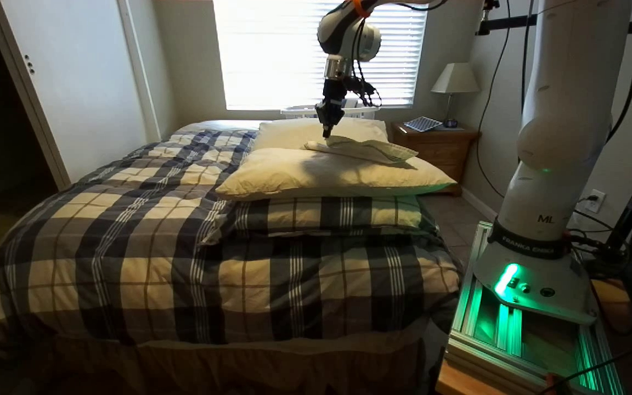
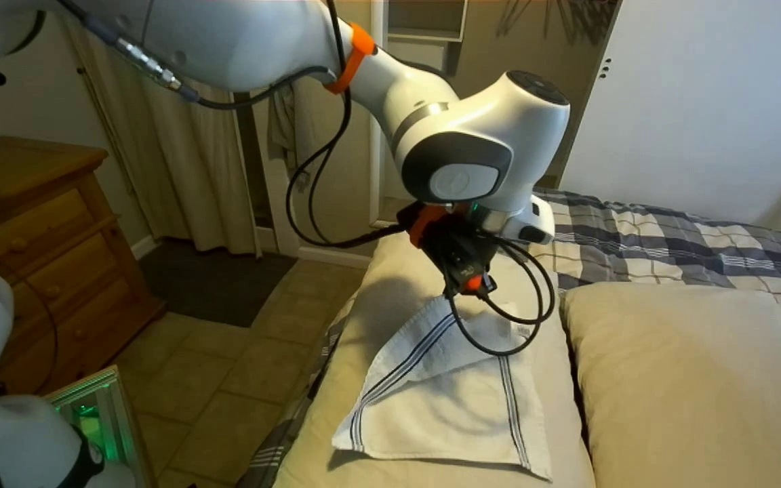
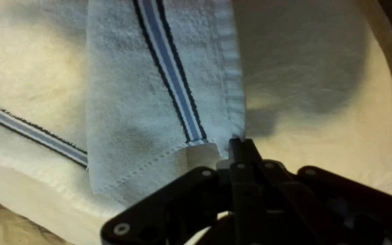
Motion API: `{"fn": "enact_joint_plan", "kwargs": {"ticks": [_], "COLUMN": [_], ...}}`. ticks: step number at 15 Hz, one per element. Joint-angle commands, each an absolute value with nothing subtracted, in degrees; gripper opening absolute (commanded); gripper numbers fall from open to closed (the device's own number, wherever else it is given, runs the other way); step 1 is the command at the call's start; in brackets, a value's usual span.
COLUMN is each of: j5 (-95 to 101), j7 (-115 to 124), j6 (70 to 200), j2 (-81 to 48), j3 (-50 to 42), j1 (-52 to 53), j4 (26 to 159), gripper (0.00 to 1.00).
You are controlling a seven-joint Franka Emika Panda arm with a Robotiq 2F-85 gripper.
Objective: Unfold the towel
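- Blue-striped cream towel (image 2: 445, 407) lies on a pale-yellow pillow (image 2: 390, 271), one side folded back over itself.
- Robotiq gripper (image 3: 243, 144): fingers together, clamped on a hemmed towel corner.
- Plaid bedspread (image 1: 157, 247) lies below.

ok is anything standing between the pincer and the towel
Nothing visible: in the wrist view the pincer appears closed on an edge of the towel, which lies on a pale pillow.
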State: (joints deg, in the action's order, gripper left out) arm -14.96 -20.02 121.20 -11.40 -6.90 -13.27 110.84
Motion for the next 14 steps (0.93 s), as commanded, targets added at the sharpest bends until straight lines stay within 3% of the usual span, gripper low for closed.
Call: {"fn": "enact_joint_plan", "kwargs": {"ticks": [1, 14], "j5": [-16.0, -13.3], "j7": [-17.3, -11.9], "j6": [116.3, 106.3], "j2": [-8.5, -8.5], "j3": [-6.5, -5.4], "j1": [-12.4, -8.1], "j4": [111.9, 110.9], "gripper": [0.01, 0.01]}}
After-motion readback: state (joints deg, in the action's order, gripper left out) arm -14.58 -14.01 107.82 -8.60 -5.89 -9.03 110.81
